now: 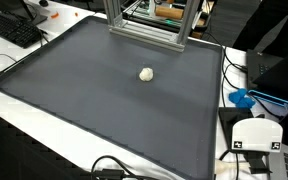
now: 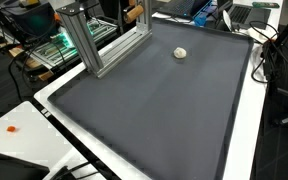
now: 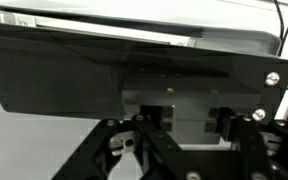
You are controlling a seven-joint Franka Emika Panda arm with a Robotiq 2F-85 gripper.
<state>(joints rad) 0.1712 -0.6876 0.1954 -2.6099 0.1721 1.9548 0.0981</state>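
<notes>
- My claw [image 3: 182,162] shows only in the wrist view, where its black body and the linkages fill the lower part of the picture. The tips themselves show mid-picture, closed on a dark block.
- The fingers are partly open, most likely stopped by something between them.
- The small white ball [image 1: 146,73] lies alone on the dark grey mat [image 1: 74,100] that covers most of the counter [image 1: 209,150]. It shows in both exterior views, untouched and free on every side.
- The ball sits nearer the counter edge where the aluminium frame [image 1: 144,25] stands than the opposite edge, yet well apart from the frame's posts.
- A black keyboard [image 1: 14,30] rests off the mat, at a corner of the counter beyond the frame.
- I cannot tell from the wrist view how high I hang, nor where over the mat. The ball does not appear in it.
- As I judge it, I am at an early point: a partly open claw away from the ball, already holding a dark block.
- A grasp would call for the fingers to spread first, then a descent straight over the ball, low to the mat. It is round and looks ready to roll at a glancing touch.
</notes>
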